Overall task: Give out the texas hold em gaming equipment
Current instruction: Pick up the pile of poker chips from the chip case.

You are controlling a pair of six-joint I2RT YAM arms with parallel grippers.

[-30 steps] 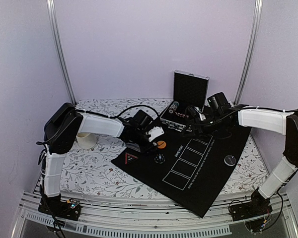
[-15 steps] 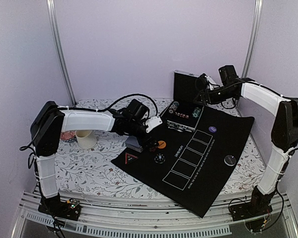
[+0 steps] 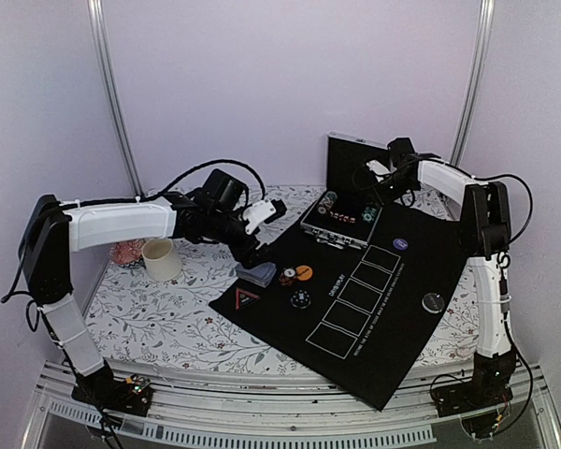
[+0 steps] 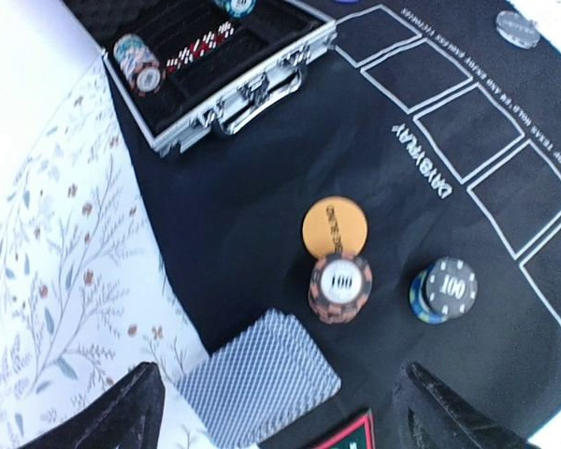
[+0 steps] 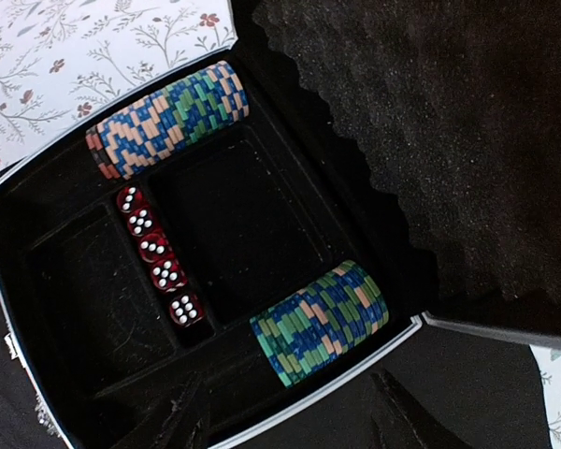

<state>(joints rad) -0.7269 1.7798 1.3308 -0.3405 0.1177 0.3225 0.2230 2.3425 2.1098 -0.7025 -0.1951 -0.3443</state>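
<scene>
card deck (image 4: 262, 379): flat, backs up, long axis across mat (image 4: 252, 234) edge | left end effector (image 4: 285, 404): apart | right end effector (image 5: 294, 412): apart

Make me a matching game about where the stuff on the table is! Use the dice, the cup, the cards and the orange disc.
Things:
1. red dice
2. cream cup
3. deck of cards
4. orange disc

Places:
A. on the black mat, right beside a chip stack
B. on the flowery cloth
C. inside the metal case
D. at the black mat's edge

Pairs: 1-C, 2-B, 3-D, 4-A
</scene>
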